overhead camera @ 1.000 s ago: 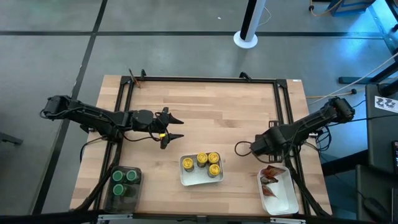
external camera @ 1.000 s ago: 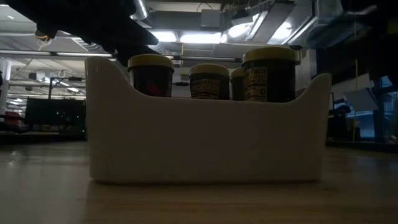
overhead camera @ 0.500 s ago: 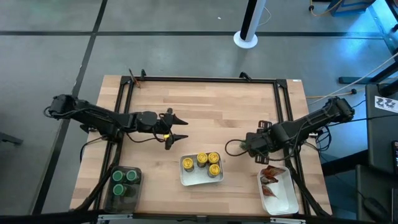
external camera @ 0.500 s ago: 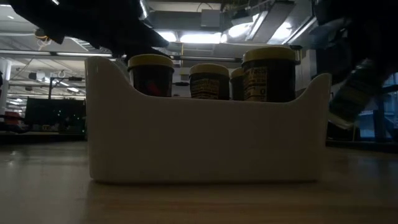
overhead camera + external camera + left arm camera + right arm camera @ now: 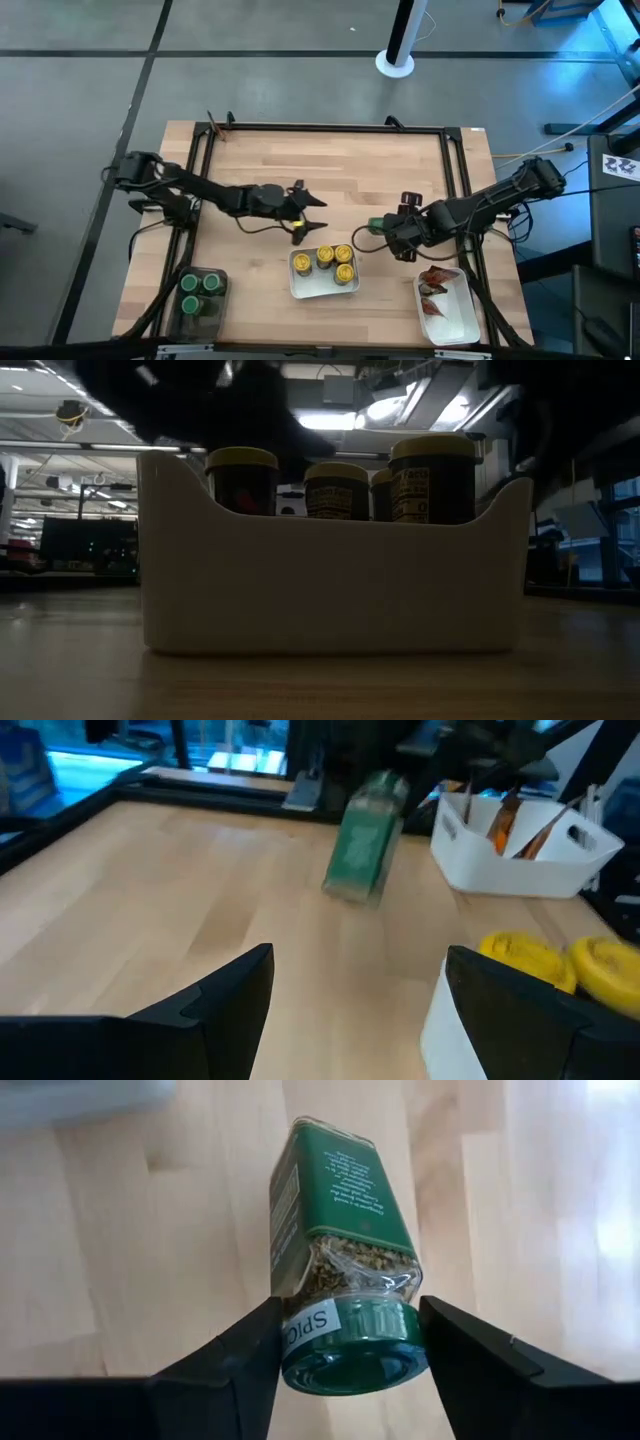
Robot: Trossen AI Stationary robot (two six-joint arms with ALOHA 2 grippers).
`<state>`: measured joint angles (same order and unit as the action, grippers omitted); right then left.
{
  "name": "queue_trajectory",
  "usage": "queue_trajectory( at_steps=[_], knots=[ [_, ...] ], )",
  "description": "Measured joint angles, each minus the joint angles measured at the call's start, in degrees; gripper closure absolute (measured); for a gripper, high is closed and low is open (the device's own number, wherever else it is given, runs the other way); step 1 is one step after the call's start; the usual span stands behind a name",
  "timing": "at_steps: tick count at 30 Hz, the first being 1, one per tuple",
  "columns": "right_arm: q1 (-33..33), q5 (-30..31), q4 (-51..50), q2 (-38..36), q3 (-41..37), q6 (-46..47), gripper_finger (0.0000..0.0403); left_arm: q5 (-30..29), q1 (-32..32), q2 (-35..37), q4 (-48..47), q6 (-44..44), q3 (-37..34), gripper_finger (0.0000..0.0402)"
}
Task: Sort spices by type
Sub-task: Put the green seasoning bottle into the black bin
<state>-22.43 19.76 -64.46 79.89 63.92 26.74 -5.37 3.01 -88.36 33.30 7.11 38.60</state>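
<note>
My right gripper point(image 5: 385, 228) is shut on a small green-capped spice jar point(image 5: 340, 1250) with a green label, right of the table's middle; the jar also shows in the left wrist view point(image 5: 362, 838). My left gripper point(image 5: 311, 214) is open and empty, just far-left of a white tray point(image 5: 297, 285). This tray holds four yellow-capped jars point(image 5: 334, 260) standing upright, which also show in the low view point(image 5: 432, 470). Three green-capped jars point(image 5: 200, 285) stand in a dark bin point(image 5: 222, 300) at the near left. Red-orange packets point(image 5: 435, 280) lie in a white tray point(image 5: 455, 320) at the near right. My right gripper pinches the jar's green cap point(image 5: 352, 1348) between its two fingers, one on each side. The fingers come slanting from the table's right. The jar's body reaches out beyond the fingertips toward the table's left and tilts downward point(image 5: 350, 885). Its base is clear of the table.
A black frame point(image 5: 330, 128) runs along the far and side edges of the wooden table. Bare wood lies across the table's far half point(image 5: 340, 165). A white pole base point(image 5: 396, 62) stands on the floor beyond the table.
My left gripper has gone toward the table's right and a little nearer, up to the tray of yellow-capped jars, staying open. My right gripper has gone toward the table's left and slightly far.
</note>
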Motion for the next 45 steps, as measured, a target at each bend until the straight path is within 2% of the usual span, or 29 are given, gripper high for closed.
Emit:
queue_trajectory(
  at_steps=[5, 9, 15, 18, 21, 28, 33, 38, 45],
  knots=[
    [3.6, -4.5, 0.1, 2.2, 0.0, -2.9, 0.0190, 1.8, 0.0, -6.9, -6.5, -1.6, 10.6, 0.0121],
    [6.0, -5.4, 0.1, 2.7, 0.0, -5.5, 0.0189, 1.8, -0.5, -12.7, -12.9, -3.9, 19.6, 0.0121],
    [8.9, -6.8, -0.5, 2.7, 0.0, -8.8, 0.0189, 1.7, -3.1, -22.8, -15.2, -4.3, 29.7, 0.0122],
    [9.1, -7.1, -0.5, 2.7, 0.0, -9.7, 0.0188, 2.2, -4.1, -27.4, -15.3, -4.3, 33.4, 0.0139],
    [9.0, -6.7, -0.5, 2.7, 0.0, -10.8, 0.0188, 3.4, -4.5, -30.6, -15.2, -4.3, 36.5, 0.0172],
    [9.0, -6.5, -0.6, 2.7, 0.0, -10.8, 0.0190, 3.9, -4.6, -33.6, -14.8, -4.5, 39.1, 0.0268],
    [9.0, -5.9, -0.2, 2.7, 0.0, -10.8, 0.0187, 3.9, -4.9, -35.9, -13.7, -4.4, 39.1, 0.0318],
    [9.0, -5.8, 0.1, 2.7, 0.0, -10.8, 0.0186, 4.1, -4.8, -37.8, -11.6, -4.5, 39.1, 0.0347],
    [9.0, -4.6, 2.4, 2.7, 0.0, -10.8, 0.0185, 5.0, -4.8, -37.9, -9.6, -4.5, 39.1, 0.0366]
  ],
)
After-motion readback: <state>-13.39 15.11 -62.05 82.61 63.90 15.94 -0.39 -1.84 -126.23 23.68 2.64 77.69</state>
